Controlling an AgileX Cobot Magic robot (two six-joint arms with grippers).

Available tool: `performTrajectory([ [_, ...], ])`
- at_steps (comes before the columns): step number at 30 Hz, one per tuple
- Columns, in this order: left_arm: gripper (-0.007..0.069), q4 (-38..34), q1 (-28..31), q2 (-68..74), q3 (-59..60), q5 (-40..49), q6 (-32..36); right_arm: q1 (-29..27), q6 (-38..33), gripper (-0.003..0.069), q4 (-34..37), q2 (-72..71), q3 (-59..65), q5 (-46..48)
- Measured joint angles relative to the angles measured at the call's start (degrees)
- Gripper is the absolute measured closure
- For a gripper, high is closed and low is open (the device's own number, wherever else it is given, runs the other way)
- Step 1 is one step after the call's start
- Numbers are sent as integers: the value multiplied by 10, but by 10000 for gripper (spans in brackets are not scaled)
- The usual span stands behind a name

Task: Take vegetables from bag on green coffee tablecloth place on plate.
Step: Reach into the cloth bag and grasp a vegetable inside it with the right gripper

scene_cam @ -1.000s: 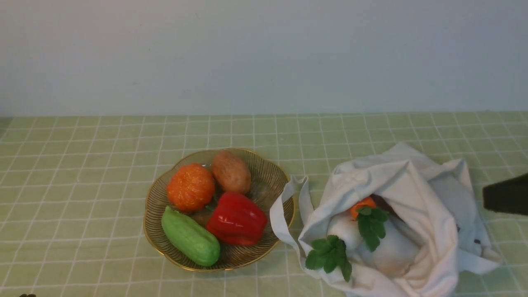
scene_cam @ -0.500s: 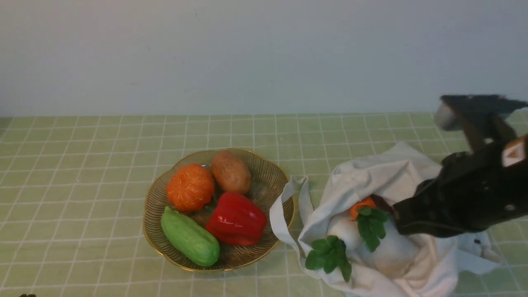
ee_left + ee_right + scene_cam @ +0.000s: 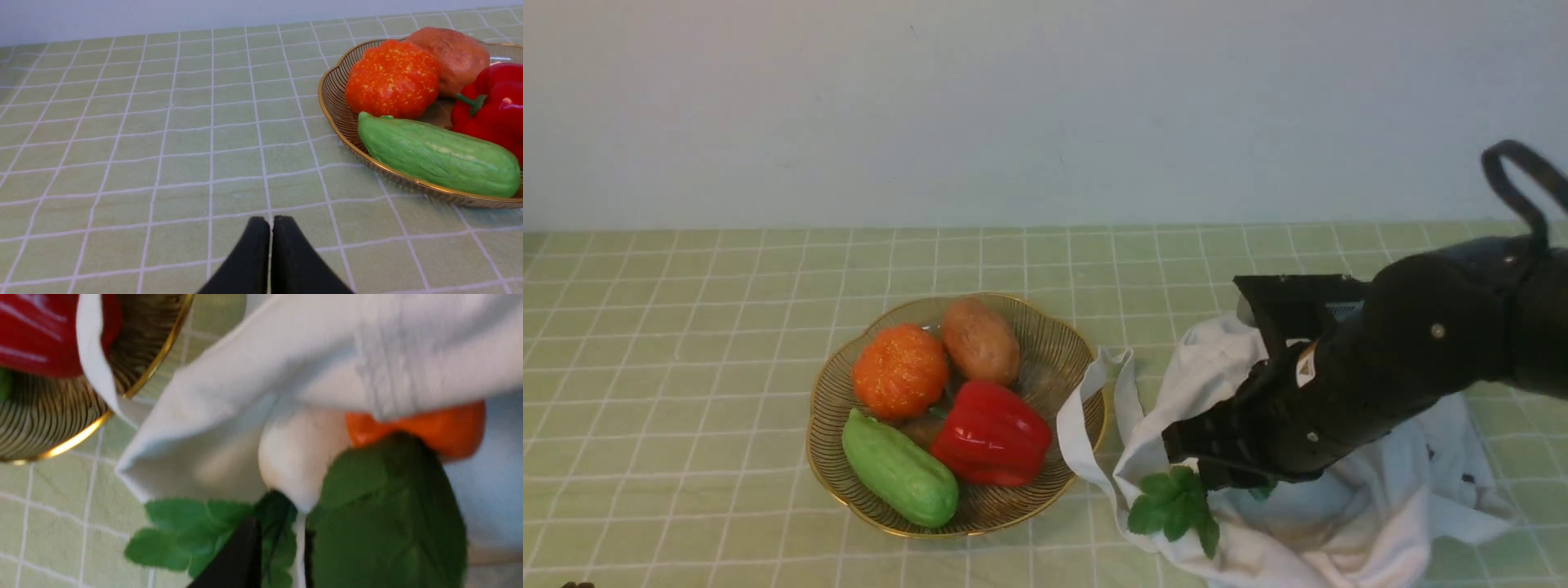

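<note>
The off-white bag (image 3: 1339, 523) lies crumpled on the green coffee tablecloth (image 3: 686, 367), right of the gold wire plate (image 3: 1054, 359). My right gripper (image 3: 1188, 449) reaches into the bag's mouth and hides the vegetables there in the front view, except for green leaves (image 3: 1176, 502). In the right wrist view the white radish (image 3: 298, 457) and orange carrot (image 3: 449, 433) lie under the bag's fold (image 3: 245, 375). The right gripper (image 3: 282, 539) is slightly open at the radish's leafy end, one finger largely behind a leaf. My left gripper (image 3: 271, 222) is shut and empty above the cloth.
The plate holds an orange pumpkin (image 3: 900, 370), a brown potato (image 3: 980, 340), a red pepper (image 3: 991, 433) and a green cucumber (image 3: 900, 469). A bag strap (image 3: 1078, 416) drapes over the plate's right rim. A pale wall stands behind the table.
My right arm has swung in from the right edge over the bag, now covering the radish and carrot in the front view. Its jaws have parted. Plate and bag stay put.
</note>
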Motion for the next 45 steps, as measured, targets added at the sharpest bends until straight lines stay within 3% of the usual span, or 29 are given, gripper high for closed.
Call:
performTrajectory([
  [8, 629, 0, 0, 0, 0, 0, 0, -31, 38, 240, -1, 38, -1, -42],
  [14, 629, 0, 0, 0, 0, 0, 0, -42, 45, 143, 0, 62, -3, -55],
  [21, 629, 0, 0, 0, 0, 0, 0, -46, 58, 124, 22, 77, -3, -90],
  [32, 629, 0, 0, 0, 0, 0, 0, -51, 47, 124, 13, 37, -4, -49],
  [45, 629, 0, 0, 0, 0, 0, 0, -87, 147, 124, 29, 56, -4, -60],
])
